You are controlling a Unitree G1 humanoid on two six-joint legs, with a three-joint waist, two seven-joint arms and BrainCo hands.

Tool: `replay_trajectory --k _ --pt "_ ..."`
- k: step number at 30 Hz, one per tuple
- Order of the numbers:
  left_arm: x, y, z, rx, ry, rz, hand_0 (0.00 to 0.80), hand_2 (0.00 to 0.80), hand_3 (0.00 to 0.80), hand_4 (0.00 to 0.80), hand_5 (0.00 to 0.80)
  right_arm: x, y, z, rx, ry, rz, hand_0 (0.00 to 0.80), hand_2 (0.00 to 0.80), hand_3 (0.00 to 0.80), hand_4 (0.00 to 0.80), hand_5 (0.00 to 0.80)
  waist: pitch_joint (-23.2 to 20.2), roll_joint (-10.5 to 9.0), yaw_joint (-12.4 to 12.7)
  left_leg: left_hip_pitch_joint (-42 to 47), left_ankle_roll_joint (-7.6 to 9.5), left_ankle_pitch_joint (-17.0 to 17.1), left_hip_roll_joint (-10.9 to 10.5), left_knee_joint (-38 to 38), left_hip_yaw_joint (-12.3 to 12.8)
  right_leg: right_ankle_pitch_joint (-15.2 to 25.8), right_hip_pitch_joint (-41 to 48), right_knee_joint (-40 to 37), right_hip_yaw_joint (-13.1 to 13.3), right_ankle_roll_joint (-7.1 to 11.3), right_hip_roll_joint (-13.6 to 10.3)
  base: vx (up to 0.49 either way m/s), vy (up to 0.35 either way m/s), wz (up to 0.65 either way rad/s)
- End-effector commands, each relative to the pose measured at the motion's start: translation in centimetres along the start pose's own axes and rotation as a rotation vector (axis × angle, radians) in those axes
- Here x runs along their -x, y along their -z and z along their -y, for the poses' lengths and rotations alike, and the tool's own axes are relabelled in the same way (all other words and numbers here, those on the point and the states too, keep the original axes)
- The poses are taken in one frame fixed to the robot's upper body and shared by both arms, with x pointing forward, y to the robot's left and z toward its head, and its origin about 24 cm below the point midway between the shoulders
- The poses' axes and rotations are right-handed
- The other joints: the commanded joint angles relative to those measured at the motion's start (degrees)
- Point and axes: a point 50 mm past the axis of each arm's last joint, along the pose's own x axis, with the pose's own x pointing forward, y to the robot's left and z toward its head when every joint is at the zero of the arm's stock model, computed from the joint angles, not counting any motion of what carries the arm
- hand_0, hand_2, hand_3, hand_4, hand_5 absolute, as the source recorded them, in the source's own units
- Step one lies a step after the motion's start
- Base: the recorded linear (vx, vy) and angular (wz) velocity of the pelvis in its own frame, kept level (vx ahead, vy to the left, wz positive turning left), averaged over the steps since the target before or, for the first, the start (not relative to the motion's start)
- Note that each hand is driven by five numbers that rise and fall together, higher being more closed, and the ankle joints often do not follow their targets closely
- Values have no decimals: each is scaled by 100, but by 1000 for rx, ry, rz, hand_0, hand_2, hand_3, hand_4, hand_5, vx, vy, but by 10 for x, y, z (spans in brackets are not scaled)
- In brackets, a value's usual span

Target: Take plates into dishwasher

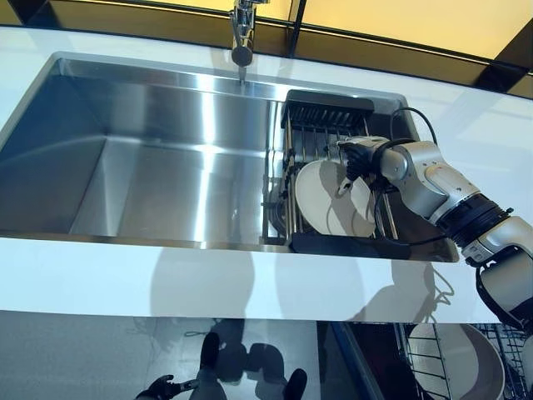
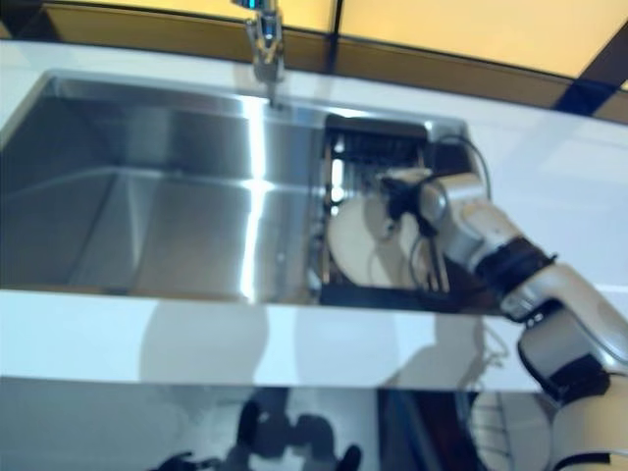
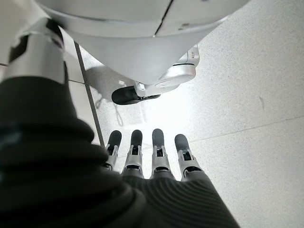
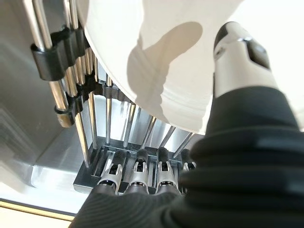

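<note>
At a steel sink [image 1: 150, 167] set in a white counter [image 1: 208, 283], the robot's right hand [image 1: 360, 157] reaches into a dark drying rack [image 1: 333, 125] that sits in the sink's right end. A white plate [image 1: 323, 198] lies tilted, face up, in the rack, leaning between its metal bars. The hand is at the plate's upper right rim, with the arm coming in from the right, over the counter.

The right wrist view shows the thumb [image 4: 237, 52] held over the plate's [image 4: 156, 52] white face, while the fingers [image 4: 137, 171] point down toward the rack's bars [image 4: 90, 118] behind the rim. The plate sits between thumb and fingers, but they have not closed on it yet.

A tap [image 1: 242, 33] hangs over the sink's far edge, left of the rack. At the near right, below the counter, a wire basket [image 1: 425, 358] holds another pale plate [image 1: 466, 367].

The left hand [image 3: 152, 156] hangs low beside the robot, away from the counter, its fingers straight and relaxed above a pale tiled floor [image 3: 247, 95], holding nothing.
</note>
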Motion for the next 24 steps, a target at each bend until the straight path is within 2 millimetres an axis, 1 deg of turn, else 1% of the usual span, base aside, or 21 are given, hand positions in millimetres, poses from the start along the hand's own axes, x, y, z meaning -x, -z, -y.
replay_trajectory --k 1,7,13,18,24 --pt "-1 -1 9 -60 28 -21 0 0 0 0 0 10 2 45 65 123 -48 0 0 0 0 0 36 -51 141 136 69 -260 -94 -43 256 312 -389 252 81 211 -151 0 0 0" --pt "-2 -3 10 -54 37 -10 0 0 0 0 0 10 3 47 54 127 -52 0 0 0 0 0 113 -12 150 103 75 -254 -106 -43 243 304 -438 290 89 207 -166 0 0 0" --pt "-2 -6 12 -50 38 1 0 0 0 0 0 8 0 43 58 110 -45 0 0 0 0 0 202 8 176 53 77 -238 -115 -43 233 314 -497 307 74 206 -180 0 0 0" --pt "-2 -7 14 -35 42 20 0 0 0 0 0 6 -2 42 51 105 -36 0 0 0 0 0 321 67 230 -37 77 -219 -137 -43 198 328 -563 300 49 206 -196 -3 5 1" --pt "-1 -14 16 -15 38 61 0 0 0 0 0 4 -3 44 56 94 -49 0 0 0 0 0 455 133 295 -158 72 -176 -178 -43 164 355 -657 302 9 207 -227 -1 17 1"
